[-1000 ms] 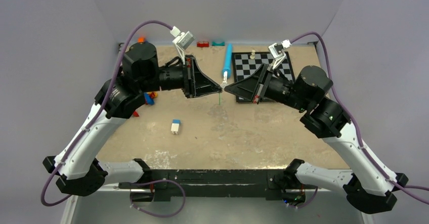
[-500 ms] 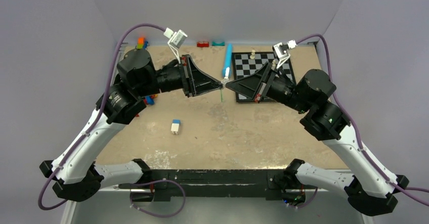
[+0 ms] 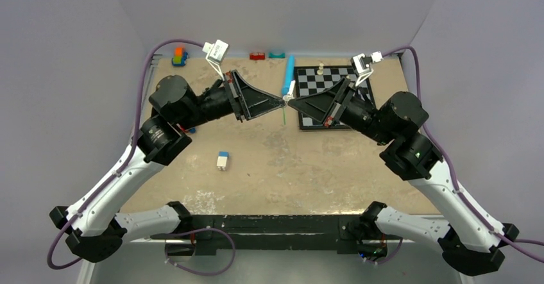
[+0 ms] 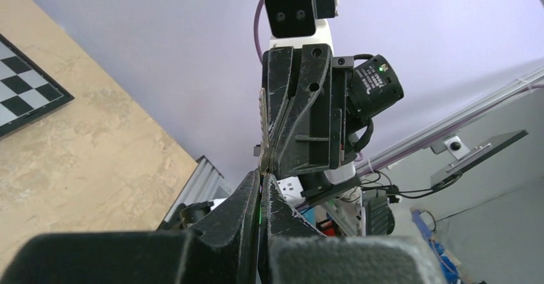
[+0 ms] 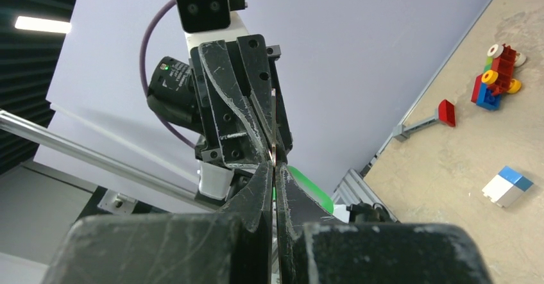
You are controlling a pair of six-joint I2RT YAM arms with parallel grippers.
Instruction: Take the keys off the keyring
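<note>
Keys (image 5: 312, 189) sit pinched where the left gripper (image 3: 280, 104) and right gripper (image 3: 290, 102) meet tip to tip. Both finger pairs look clamped on the bunch, though it is mostly hidden.

In the middle of the top view, the left tool (image 3: 280, 104) and the right tool (image 3: 290, 102) are pinching tip to tip and covering most of the keys (image 3: 283, 113). Only a green sliver is showing below them, and the ring is proving too small to make out. The right arm is hiding the near right corner of the chessboard (image 3: 315, 79). In both wrist views the near fingers are blurring and running off the bottom edge.
</note>
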